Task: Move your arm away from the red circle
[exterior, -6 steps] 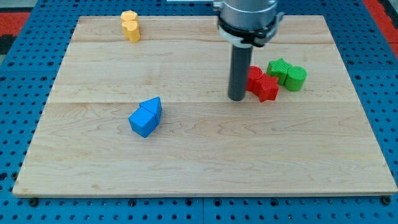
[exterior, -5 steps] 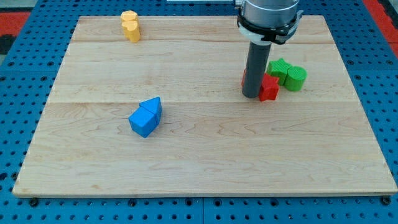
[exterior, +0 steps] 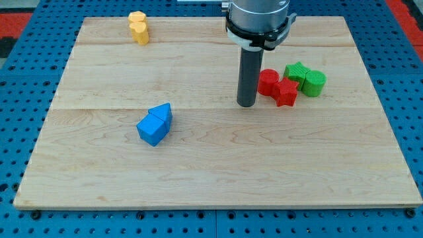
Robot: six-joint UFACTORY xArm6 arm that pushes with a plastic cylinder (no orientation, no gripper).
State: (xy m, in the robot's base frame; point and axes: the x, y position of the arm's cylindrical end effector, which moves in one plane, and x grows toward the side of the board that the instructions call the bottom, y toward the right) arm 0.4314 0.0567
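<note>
The red circle [exterior: 268, 82] sits right of the board's middle, touching a red star-shaped block [exterior: 285, 92] on its lower right. My tip [exterior: 246, 103] rests on the wooden board [exterior: 211, 165] just left of the red circle, with a small gap between them. The dark rod rises from the tip to the arm's grey wrist at the view's top.
A green star-shaped block [exterior: 296, 73] and a green cylinder [exterior: 314, 82] touch each other right of the red blocks. Two blue blocks [exterior: 154, 123] sit together left of centre. Two yellow blocks [exterior: 139, 27] stand at the top left. Blue pegboard surrounds the board.
My tip moved right against the red circle, covering it, then back left. It now stands a little left of the red circle, which shows fully again.
</note>
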